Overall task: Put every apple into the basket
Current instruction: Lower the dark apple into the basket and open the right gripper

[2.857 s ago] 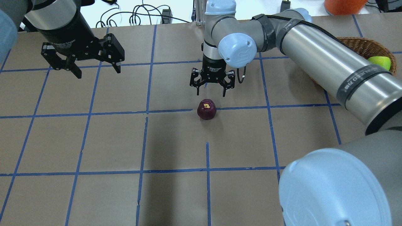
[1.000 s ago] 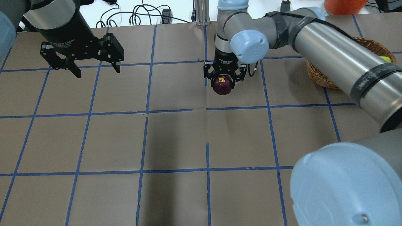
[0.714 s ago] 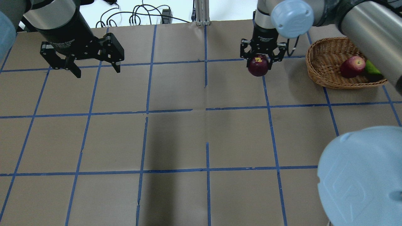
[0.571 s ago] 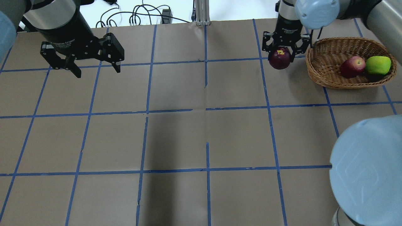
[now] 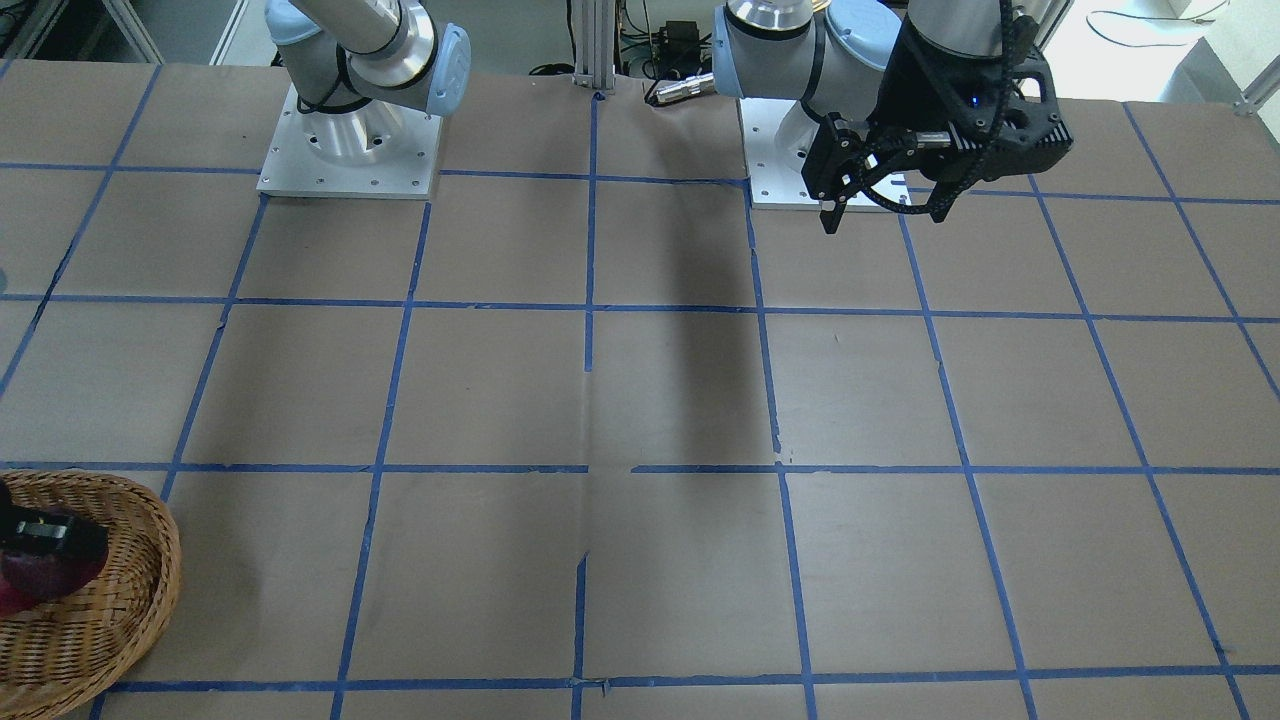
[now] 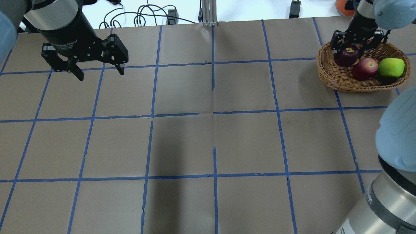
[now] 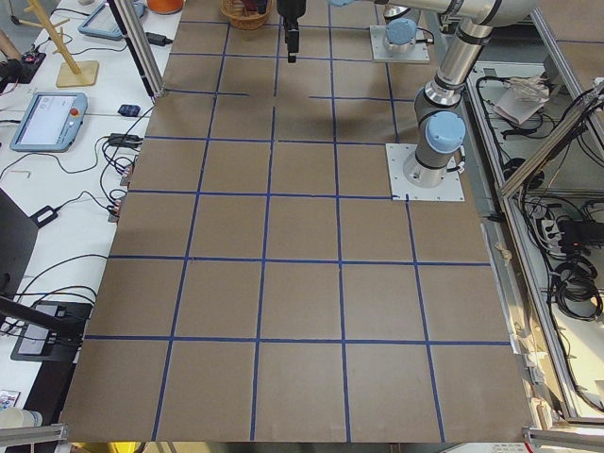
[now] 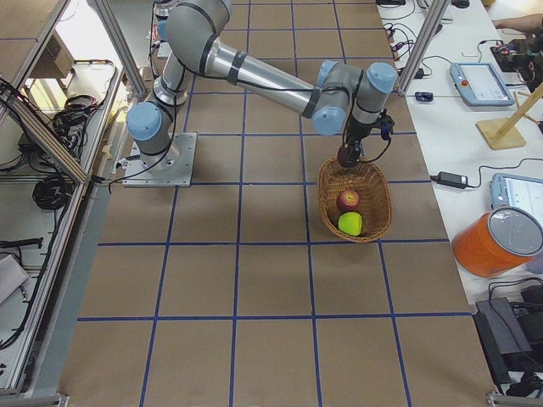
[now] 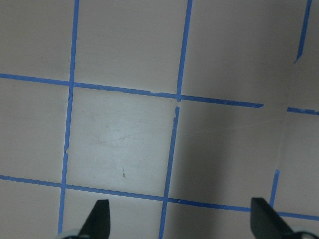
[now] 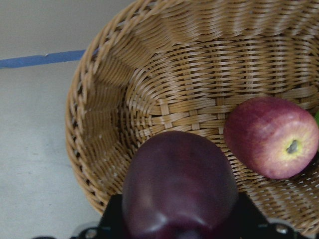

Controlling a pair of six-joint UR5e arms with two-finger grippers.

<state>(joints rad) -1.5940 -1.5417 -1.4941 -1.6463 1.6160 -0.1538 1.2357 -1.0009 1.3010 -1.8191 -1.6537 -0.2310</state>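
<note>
the right arm stretched far out across the table [image 6: 211, 139], its right pincer [image 6: 351, 51] pointing down over the basket [image 6: 329, 79] at the end nearest the table's middle. it was clenched around the maroon apple [image 6: 347, 56]; whether that apple touched the weave could not be told. the left pincer [image 6: 100, 74] hovered over the table, fingers spread, gripping nothing. the front-facing view cropped most of the basket. the overhead view showed the red apple [image 6: 365, 69] and green apple [image 6: 391, 67] lying side by side inside.
</note>
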